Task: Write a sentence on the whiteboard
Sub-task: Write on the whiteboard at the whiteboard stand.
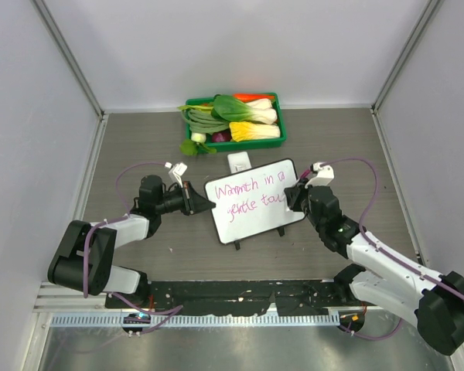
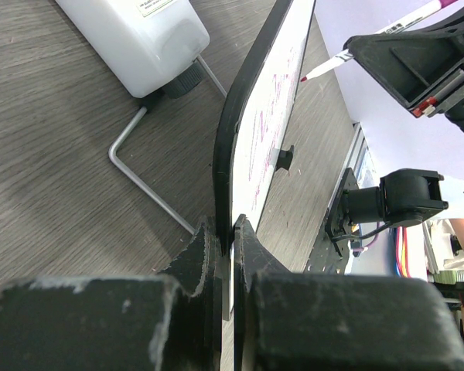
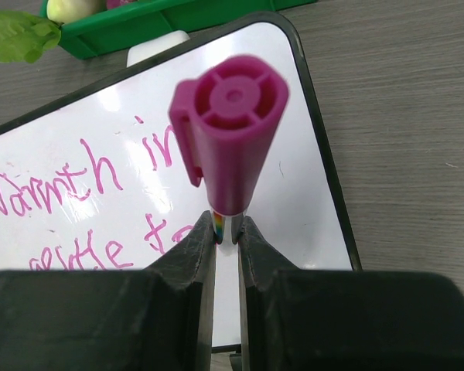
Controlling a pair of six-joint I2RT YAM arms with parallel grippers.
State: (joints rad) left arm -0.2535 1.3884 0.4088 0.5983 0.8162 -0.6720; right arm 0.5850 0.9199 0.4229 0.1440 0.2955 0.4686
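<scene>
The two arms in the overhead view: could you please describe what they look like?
Both the left arm and right arm have white links between bulky black joints, each trailed by a looping purple cable. The fingers are black, blocky wedges with pale scuffs on their edges.

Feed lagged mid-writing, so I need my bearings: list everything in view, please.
whiteboard: 1, white with a dark rim, table centre
sentence: 1, pink, two lines on the whiteboard
marker: 1, magenta cap, in the right pincer
tray: 1, green, far side of the table
vegetables: several, green, white, yellow, orange, in the tray
leafy green: 1, green, on the table at the tray's near left corner
white box: 1, white, between tray and whiteboard
left pincer: 1, black, shut on the whiteboard's left edge
right pincer: 1, black, shut on the marker
</scene>
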